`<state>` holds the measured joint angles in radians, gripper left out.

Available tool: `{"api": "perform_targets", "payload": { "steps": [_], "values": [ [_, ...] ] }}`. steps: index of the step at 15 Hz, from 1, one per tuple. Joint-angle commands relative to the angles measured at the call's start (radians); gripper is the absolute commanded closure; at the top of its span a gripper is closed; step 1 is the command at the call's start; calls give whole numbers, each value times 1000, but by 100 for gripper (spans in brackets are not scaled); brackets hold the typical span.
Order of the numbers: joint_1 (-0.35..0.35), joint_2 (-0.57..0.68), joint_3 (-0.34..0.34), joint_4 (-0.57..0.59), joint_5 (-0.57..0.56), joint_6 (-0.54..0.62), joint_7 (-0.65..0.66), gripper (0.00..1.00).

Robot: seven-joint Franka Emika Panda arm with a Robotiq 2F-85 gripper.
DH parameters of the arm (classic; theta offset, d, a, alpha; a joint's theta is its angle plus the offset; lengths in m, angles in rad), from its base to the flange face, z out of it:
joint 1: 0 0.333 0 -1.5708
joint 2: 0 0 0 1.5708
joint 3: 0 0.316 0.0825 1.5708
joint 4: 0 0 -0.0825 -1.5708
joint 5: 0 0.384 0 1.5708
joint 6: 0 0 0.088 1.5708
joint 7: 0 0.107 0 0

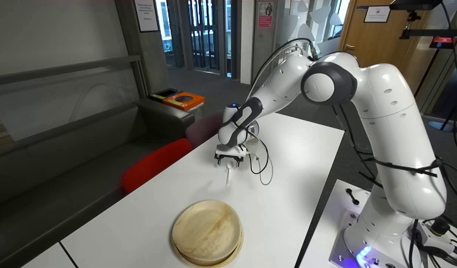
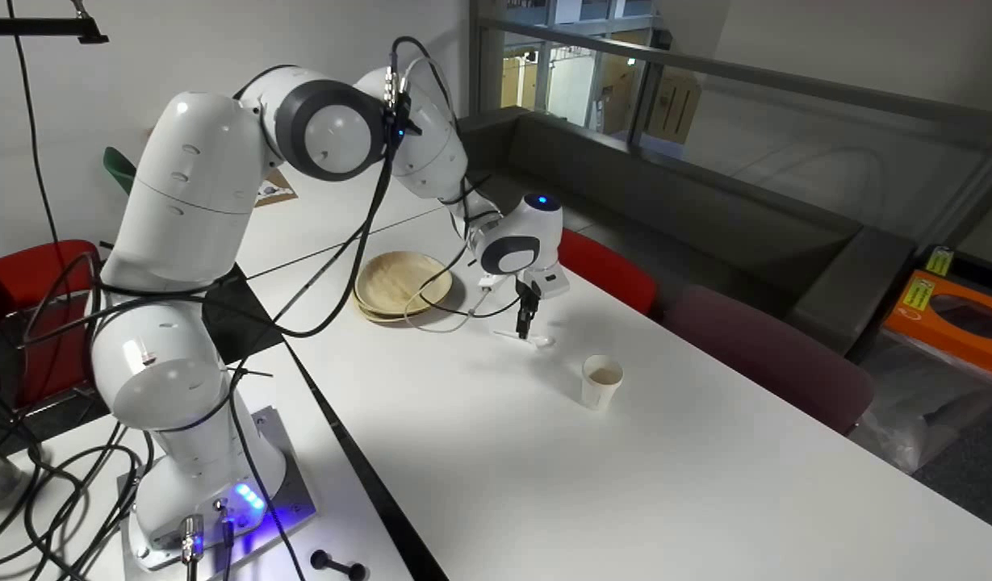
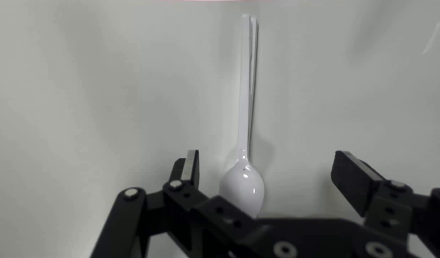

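Over the desk (image 1: 280, 201), fingers (image 3: 352, 179) stand apart astride the spoon (image 3: 243, 136) (off-centre, wrist-view left); early one-sided contact could skid it askew.

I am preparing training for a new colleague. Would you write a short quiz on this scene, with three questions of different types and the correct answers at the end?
1. True or false: the pincer is shut on the white spoon.
2. Which of these stands on the table?
A) a glass bottle
B) a white cup
C) a kettle
3. Fill in the blank with "stacked" or "side by side": the wooden plates are ____.

Key
1. False. In the wrist view the pincer is open, its fingers apart on either side of the white spoon.
2. B.
3. Stacked.
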<state>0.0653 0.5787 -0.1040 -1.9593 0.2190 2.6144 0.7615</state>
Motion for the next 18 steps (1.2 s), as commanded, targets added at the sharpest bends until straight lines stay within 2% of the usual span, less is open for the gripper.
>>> {"api": "perform_targets", "payload": {
  "steps": [1, 6, 8, 13, 18],
  "values": [
    [30, -217, -21, -213, -40, 98, -28, 0],
    [52, -425, -35, -383, -140, 190, -16, 0],
    [26, -507, -2, -418, -179, 110, -119, 0],
    [1, -658, 35, -487, -257, 10, -314, 0],
    [2, -710, 76, -507, -202, -80, -586, 0]
  ]
}}
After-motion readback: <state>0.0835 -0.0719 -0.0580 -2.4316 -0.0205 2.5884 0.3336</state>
